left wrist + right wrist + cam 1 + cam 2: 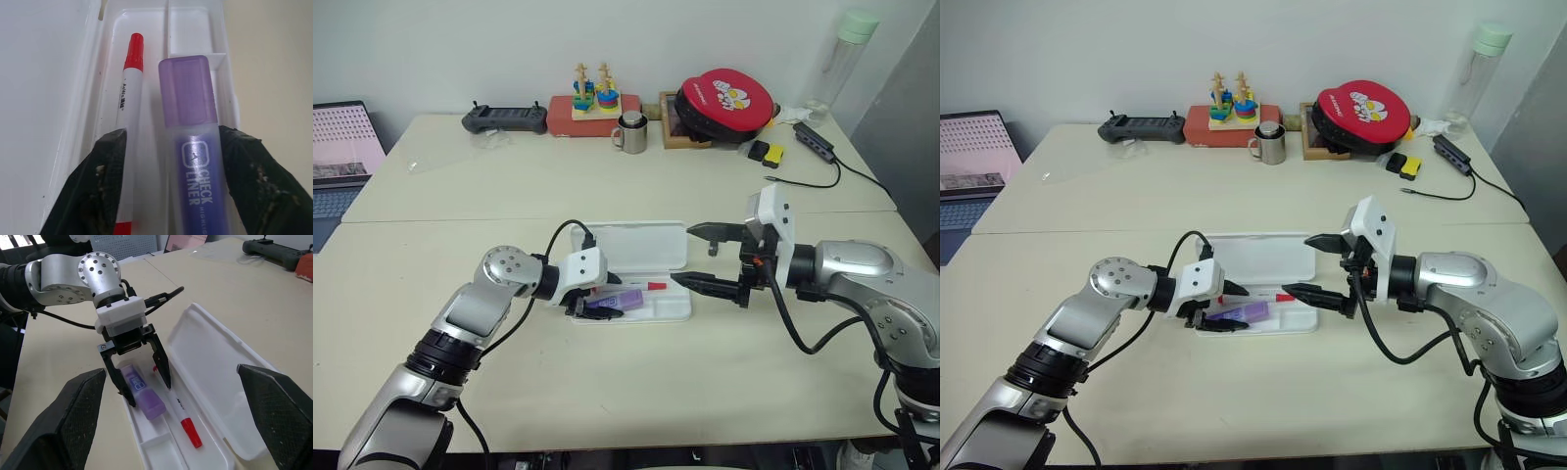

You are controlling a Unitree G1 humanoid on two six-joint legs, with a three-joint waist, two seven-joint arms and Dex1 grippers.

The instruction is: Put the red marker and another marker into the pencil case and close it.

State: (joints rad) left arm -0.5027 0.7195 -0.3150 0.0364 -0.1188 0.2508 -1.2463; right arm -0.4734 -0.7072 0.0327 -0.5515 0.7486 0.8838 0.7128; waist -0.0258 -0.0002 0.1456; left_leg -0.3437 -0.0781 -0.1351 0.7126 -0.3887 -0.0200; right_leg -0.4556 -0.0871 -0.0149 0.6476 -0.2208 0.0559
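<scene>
The pencil case (646,243) lies open on the table, its lid folded back flat. In its tray lie the red marker (128,98) and the purple marker (190,112), side by side. My left gripper (612,297) is open over the tray's left end. One finger rests above the red marker's barrel, and the other stands on the far side of the purple marker, right against it. My right gripper (683,255) is open and empty, hovering at the case's right end above the table.
Along the table's far side stand a steel mug (630,132), a black controller (504,119), a stacking toy on a red box (595,98), a red pouch (724,103) and a bottle (842,59). A laptop (342,157) sits far left.
</scene>
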